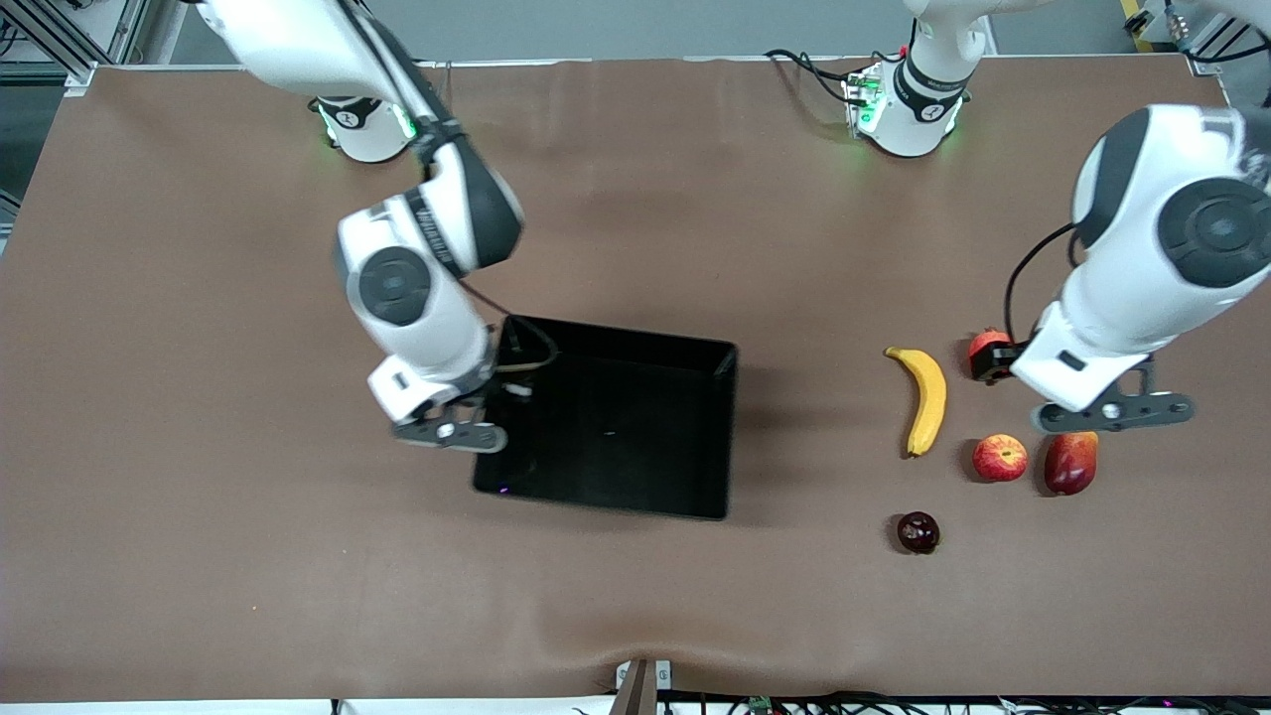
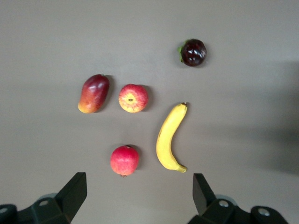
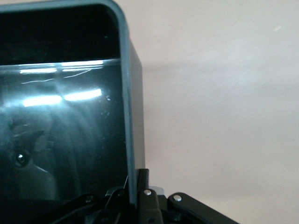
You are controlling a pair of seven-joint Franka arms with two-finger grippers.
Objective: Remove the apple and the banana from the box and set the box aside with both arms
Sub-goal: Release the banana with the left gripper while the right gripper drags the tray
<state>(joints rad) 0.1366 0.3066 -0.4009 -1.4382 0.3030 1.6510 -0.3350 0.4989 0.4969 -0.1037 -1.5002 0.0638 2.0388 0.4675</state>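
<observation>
The box hangs above mid-table. The right gripper is clamped on the box wall at the right arm's end. The banana and apple lie on the table toward the left arm's end from the box. The left gripper hangs over them, jaws spread wide, holding nothing.

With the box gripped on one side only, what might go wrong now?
1. The right gripper pinches one wall of the box alone. A pull from that side may tilt or swing it, or the thin wall may slip out.
2. The left gripper hangs open over the pomegranate, with the banana and apple close by. A move toward the box may knock a fruit and set it rolling.
</observation>
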